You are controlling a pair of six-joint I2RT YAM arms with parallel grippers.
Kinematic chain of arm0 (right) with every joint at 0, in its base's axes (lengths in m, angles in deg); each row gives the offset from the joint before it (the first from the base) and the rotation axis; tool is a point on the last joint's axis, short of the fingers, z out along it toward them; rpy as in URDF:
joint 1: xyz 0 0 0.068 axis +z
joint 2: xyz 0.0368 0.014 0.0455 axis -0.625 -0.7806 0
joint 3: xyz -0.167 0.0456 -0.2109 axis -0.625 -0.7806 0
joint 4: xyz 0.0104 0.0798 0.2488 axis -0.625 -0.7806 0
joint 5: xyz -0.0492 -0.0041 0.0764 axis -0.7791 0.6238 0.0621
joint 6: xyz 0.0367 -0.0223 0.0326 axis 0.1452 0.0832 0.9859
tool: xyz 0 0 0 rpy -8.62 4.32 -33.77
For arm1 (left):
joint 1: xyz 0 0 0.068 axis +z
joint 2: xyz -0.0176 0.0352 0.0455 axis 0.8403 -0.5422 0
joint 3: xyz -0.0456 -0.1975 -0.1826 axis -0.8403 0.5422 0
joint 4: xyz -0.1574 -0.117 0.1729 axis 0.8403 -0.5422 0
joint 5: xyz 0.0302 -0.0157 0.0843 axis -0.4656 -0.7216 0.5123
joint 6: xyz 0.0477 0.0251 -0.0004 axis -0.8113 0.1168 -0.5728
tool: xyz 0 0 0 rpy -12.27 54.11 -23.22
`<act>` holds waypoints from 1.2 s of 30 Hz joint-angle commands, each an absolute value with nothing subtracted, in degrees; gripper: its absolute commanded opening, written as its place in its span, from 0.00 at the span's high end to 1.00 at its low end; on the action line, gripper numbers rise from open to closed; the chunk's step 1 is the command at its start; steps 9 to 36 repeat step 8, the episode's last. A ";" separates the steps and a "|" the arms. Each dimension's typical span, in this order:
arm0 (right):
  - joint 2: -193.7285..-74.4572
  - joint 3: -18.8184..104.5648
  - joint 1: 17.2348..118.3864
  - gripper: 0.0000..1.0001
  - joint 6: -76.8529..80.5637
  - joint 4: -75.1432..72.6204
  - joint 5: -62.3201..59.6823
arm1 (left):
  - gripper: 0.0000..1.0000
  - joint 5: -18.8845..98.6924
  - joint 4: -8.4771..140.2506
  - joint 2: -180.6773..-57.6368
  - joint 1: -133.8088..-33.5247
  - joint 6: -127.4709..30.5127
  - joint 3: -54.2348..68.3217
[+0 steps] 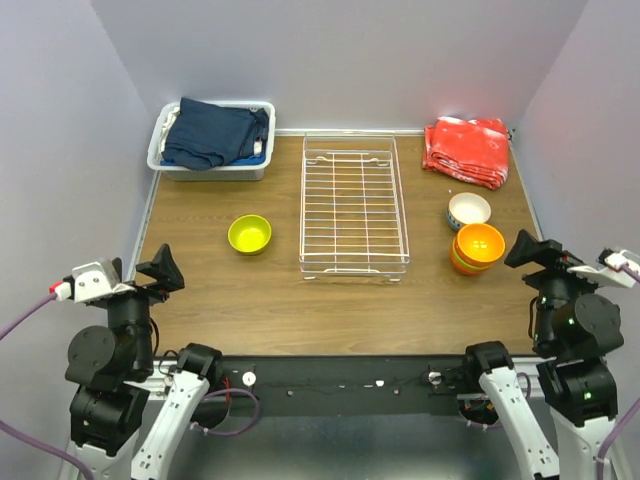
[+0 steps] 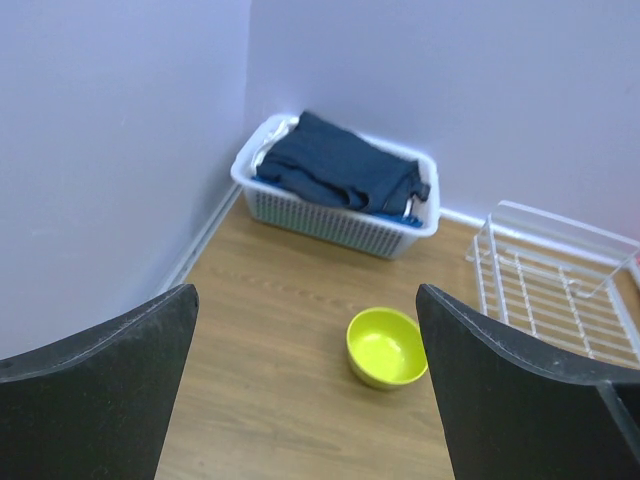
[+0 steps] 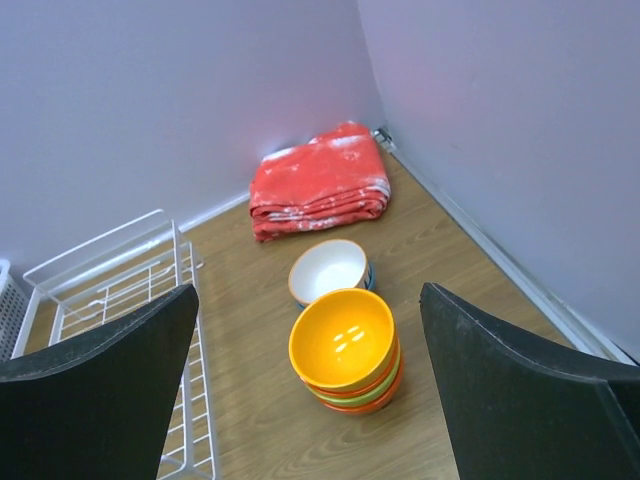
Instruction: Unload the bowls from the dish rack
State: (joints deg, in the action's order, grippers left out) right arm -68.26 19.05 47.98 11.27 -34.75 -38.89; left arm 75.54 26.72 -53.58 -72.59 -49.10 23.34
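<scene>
The white wire dish rack (image 1: 353,205) stands mid-table with nothing in it; its corner shows in the left wrist view (image 2: 560,290) and the right wrist view (image 3: 110,290). A yellow-green bowl (image 1: 249,234) (image 2: 386,347) sits on the table left of the rack. Right of the rack, a stack of bowls with an orange one on top (image 1: 477,247) (image 3: 345,349) stands beside a white bowl nested in a blue one (image 1: 468,210) (image 3: 329,271). My left gripper (image 1: 160,270) (image 2: 305,400) is open at the near left. My right gripper (image 1: 528,250) (image 3: 305,400) is open near the right edge, holding nothing.
A white plastic bin of dark-blue cloth (image 1: 212,139) (image 2: 340,185) fills the far left corner. A folded red-orange cloth (image 1: 466,150) (image 3: 320,182) lies in the far right corner. Purple walls close in three sides of the table.
</scene>
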 commanded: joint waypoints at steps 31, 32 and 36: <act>-63.91 17.86 47.91 0.00 7.61 -33.89 -38.40 | 0.01 77.96 23.53 -52.81 -73.08 -48.10 25.16; -63.91 17.86 47.91 0.00 7.61 -33.89 -38.40 | 0.01 77.96 23.53 -52.81 -73.08 -48.10 25.16; -63.91 17.86 47.91 0.00 7.61 -33.89 -38.40 | 0.01 77.96 23.53 -52.81 -73.08 -48.10 25.16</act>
